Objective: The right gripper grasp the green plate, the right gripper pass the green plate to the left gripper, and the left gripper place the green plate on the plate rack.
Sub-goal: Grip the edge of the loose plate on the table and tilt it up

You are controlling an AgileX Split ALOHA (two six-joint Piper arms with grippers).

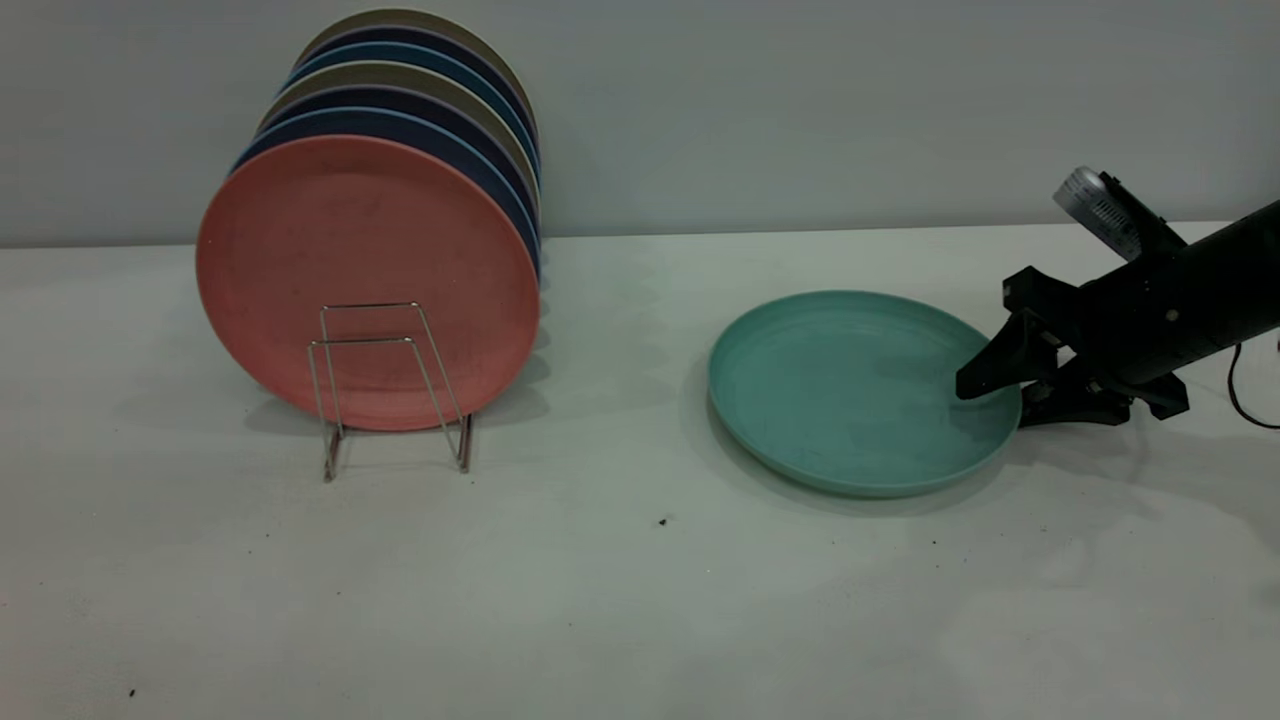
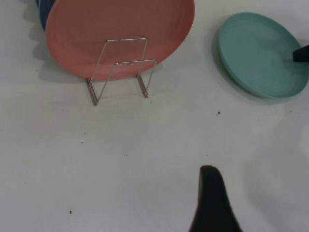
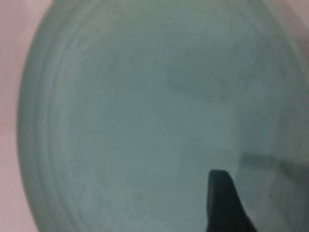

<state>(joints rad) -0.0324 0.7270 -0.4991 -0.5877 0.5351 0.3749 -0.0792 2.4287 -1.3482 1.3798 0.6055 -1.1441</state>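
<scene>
The green plate [image 1: 850,385] lies flat on the white table, right of centre; it also shows in the left wrist view [image 2: 260,53] and fills the right wrist view [image 3: 135,111]. My right gripper [image 1: 990,405] comes in low from the right and is closing on the plate's right rim, one finger [image 3: 219,198] over the inside and the other under the edge. The plate rack [image 1: 385,390] stands at the left, also seen in the left wrist view [image 2: 123,67]. My left gripper [image 2: 212,203] hangs high above the table in front of the rack, outside the exterior view.
A salmon-pink plate [image 1: 365,280] stands upright at the front of the rack, with several dark blue and olive plates [image 1: 420,110] behind it. Two front wire loops stand free before the pink plate. A loose black cable [image 1: 1245,395] hangs by the right arm.
</scene>
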